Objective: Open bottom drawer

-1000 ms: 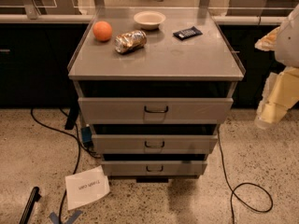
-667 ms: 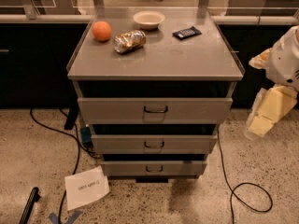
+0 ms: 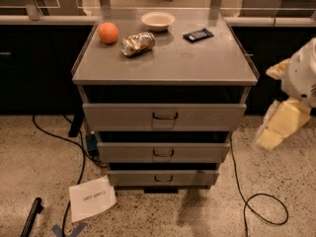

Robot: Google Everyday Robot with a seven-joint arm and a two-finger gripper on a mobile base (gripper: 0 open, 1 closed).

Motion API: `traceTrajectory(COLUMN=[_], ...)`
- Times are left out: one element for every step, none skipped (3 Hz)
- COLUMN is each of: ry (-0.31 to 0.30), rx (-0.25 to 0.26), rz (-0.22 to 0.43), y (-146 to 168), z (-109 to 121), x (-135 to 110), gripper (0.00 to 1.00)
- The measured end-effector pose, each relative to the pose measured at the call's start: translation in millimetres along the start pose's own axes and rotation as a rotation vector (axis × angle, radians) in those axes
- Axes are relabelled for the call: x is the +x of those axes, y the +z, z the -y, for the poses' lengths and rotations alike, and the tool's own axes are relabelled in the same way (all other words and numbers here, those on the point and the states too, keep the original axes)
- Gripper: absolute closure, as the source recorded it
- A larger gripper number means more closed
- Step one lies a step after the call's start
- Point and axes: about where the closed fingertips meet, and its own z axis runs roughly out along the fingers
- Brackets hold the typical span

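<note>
Yellowish gripper (image 3: 276,130) hangs above and rt of bottom drawer (image 3: 163,177), well apart

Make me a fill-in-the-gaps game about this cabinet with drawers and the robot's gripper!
1. The cabinet has ___ grey drawers.
2. The bottom drawer sits below ___ other drawers.
3. The gripper hangs on the ___ side of the cabinet, touching no drawer.
4. The round fruit on top of the cabinet is coloured ___.

Missing words: three, two, right, orange.
</note>
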Motion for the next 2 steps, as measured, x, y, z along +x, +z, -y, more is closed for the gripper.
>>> traceTrajectory(ry=[0.217,0.378], rx=[-0.073,-0.137], rz=[0.099,0.156], y=[67.3,138.4], z=[-27.8,-49.7], x=[7.0,6.4], gripper=[0.00,0.00])
